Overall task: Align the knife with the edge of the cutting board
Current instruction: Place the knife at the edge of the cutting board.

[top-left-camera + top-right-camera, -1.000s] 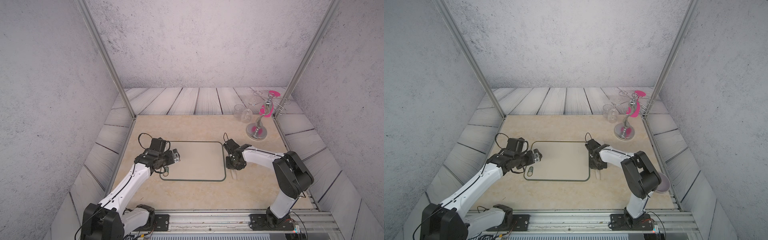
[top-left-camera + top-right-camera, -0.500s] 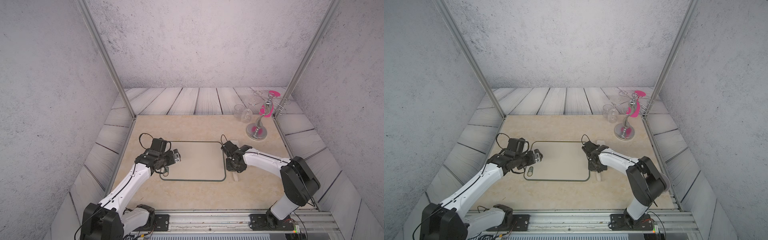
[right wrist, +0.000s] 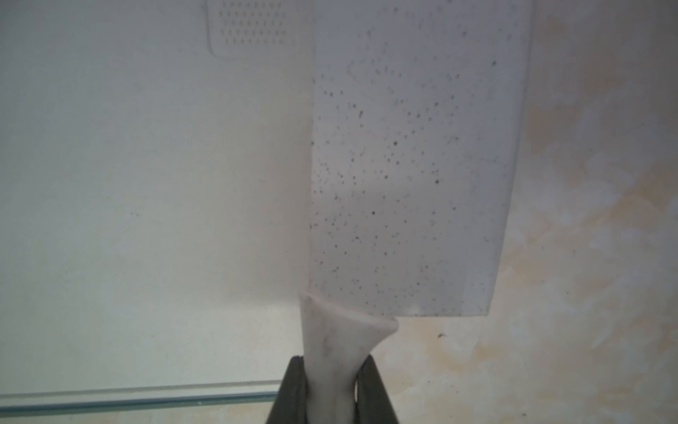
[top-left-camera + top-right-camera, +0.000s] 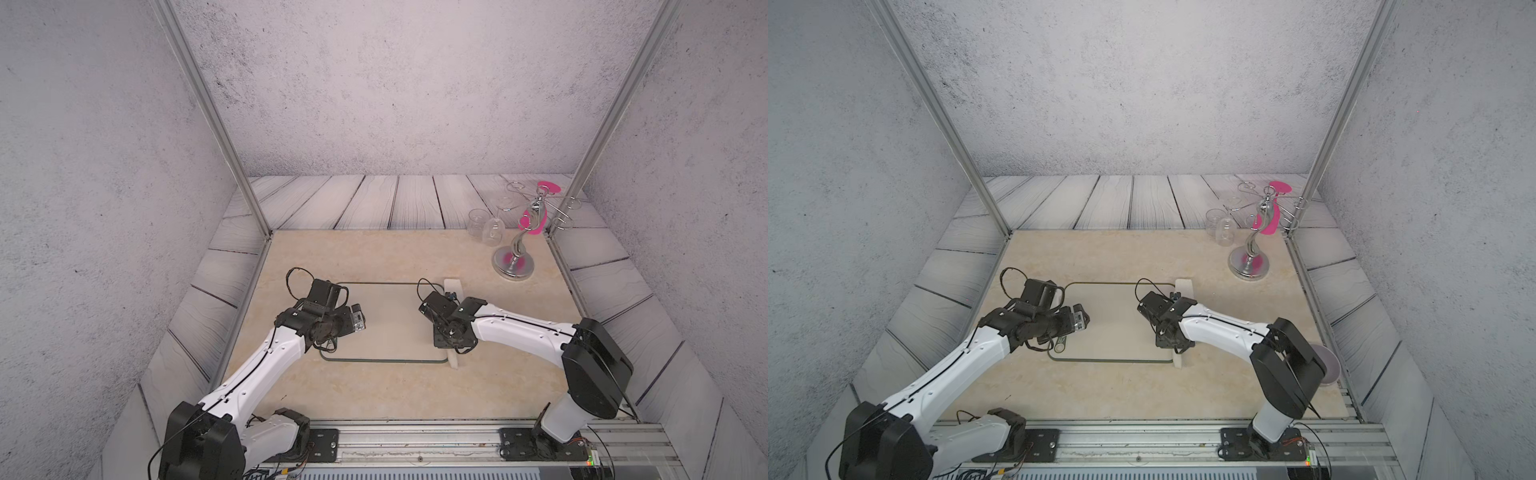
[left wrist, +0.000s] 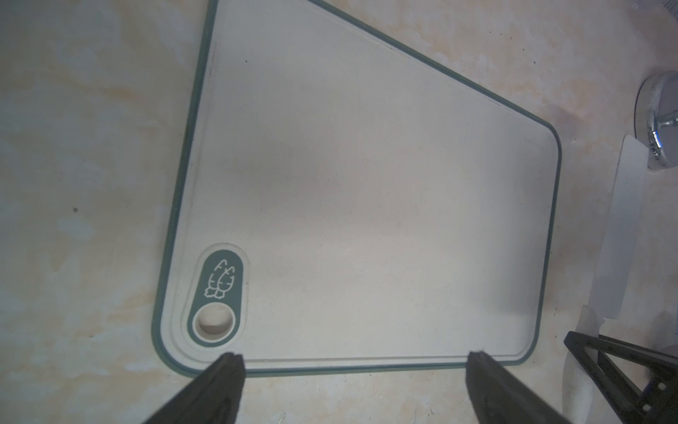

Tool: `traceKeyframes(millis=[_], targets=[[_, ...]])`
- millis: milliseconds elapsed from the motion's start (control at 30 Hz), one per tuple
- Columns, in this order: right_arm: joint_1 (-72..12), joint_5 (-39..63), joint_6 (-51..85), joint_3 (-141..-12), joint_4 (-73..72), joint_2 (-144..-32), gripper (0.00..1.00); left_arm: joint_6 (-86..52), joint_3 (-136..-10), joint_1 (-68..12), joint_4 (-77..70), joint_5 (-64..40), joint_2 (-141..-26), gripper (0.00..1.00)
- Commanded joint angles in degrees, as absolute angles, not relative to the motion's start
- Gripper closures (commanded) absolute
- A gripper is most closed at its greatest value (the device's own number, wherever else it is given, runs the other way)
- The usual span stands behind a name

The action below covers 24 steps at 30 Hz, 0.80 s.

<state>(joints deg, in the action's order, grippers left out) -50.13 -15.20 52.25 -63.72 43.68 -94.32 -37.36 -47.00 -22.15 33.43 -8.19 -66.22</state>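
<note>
The right gripper (image 3: 332,370) is clamped on the short off-white handle of the knife (image 3: 411,165), a cleaver-like tool whose broad, pale, dark-speckled rectangular blade reaches straight out ahead of the fingertips; in both top views the knife (image 4: 453,287) (image 4: 1183,286) shows beyond and behind this gripper (image 4: 451,338) (image 4: 1173,338), running along the short side of the cutting board (image 4: 390,320) (image 4: 1121,324), a large flat beige rectangle with rounded corners and a thin dark green rim; in the right wrist view the board's (image 3: 146,220) surface lies just beside the blade, on the spine side, and its green rim runs up to the gripper's fingers (image 3: 293,389); whether the blade rests on the beige marbled tabletop (image 4: 374,386) or hangs just above it I cannot tell; the left gripper (image 5: 354,358) (image 4: 357,322) (image 4: 1077,322) holds nothing, its two dark fingers (image 5: 220,381) spread wide, with the board (image 5: 367,202) stretching away in front of the tips and its oval green badge (image 5: 220,293) (image 4: 1060,344), with a round hole, just ahead of one finger; far off to that gripper's side the knife (image 5: 620,227) lies beside the board's far short side; well beyond the right gripper, a chrome stand (image 4: 515,262) (image 4: 1250,266) with pink pieces stands near clear glasses (image 4: 486,226) (image 4: 1221,226).
</note>
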Motion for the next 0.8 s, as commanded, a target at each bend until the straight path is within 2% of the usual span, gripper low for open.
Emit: traceKeyframes(millis=[0, 300, 767], targets=[[-52.18, -17.65, 56.84, -65.02, 44.50, -95.76, 0.93, -37.30, -48.48, -22.91, 35.37, -7.33, -67.29, 0.00], [-54.49, -16.85, 60.18, -64.78, 42.00, -98.52, 0.92, -36.75, -50.47, -23.31, 37.68, -6.30, -68.37, 0.00], [-54.53, -16.48, 57.61, -70.59, 41.48, -105.40, 0.91, -37.04, -52.55, -23.38, 41.74, -4.64, -67.59, 0.00]])
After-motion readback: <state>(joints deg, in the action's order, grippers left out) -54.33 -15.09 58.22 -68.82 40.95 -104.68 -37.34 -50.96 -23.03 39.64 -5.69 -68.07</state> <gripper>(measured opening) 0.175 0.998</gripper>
